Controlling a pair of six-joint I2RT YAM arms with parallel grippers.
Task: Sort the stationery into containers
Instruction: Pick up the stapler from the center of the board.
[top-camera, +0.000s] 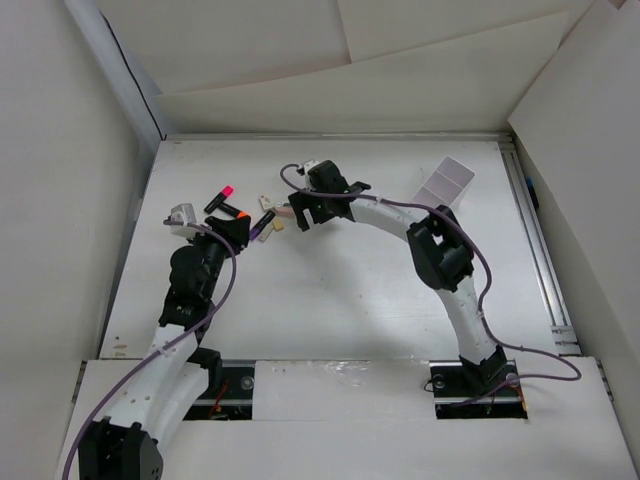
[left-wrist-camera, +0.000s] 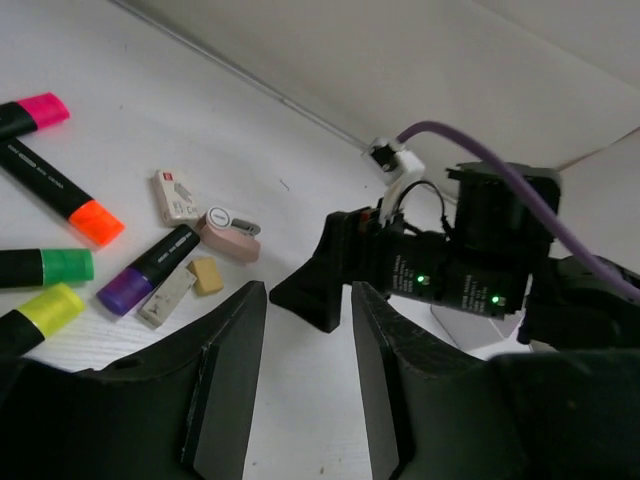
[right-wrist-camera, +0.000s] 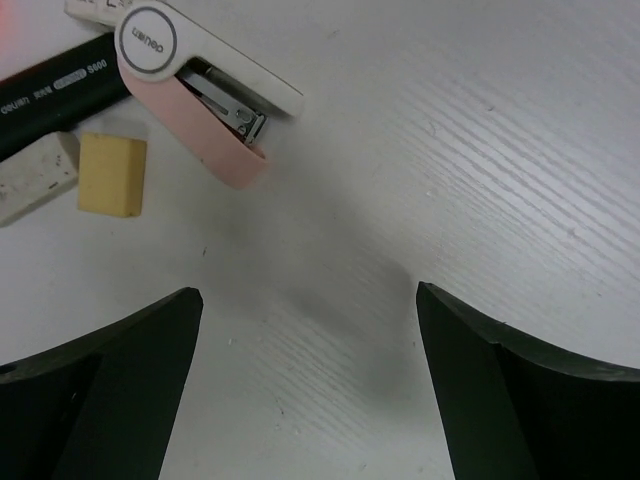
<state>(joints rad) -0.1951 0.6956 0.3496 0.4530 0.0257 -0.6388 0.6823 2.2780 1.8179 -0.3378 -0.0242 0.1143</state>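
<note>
Left hand (left-wrist-camera: 307, 300) narrowly parted, empty, low over worktop (top-camera: 330, 310). Right hand (right-wrist-camera: 308, 295) spread wide, empty, near pink stapler (right-wrist-camera: 205, 85). Pink highlighter (left-wrist-camera: 30, 113), orange highlighter (left-wrist-camera: 60, 192), green highlighter (left-wrist-camera: 45, 267), yellow highlighter (left-wrist-camera: 40, 312) loose on worktop, well apart from white tray (top-camera: 447, 180) at far right.

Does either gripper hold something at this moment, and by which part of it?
Nothing is held. The left gripper and the right gripper are both open, with nothing between their jaws.

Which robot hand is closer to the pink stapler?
The right gripper: the stapler lies just ahead of its open fingers. The left gripper is farther off, on the stapler's other side.
</note>
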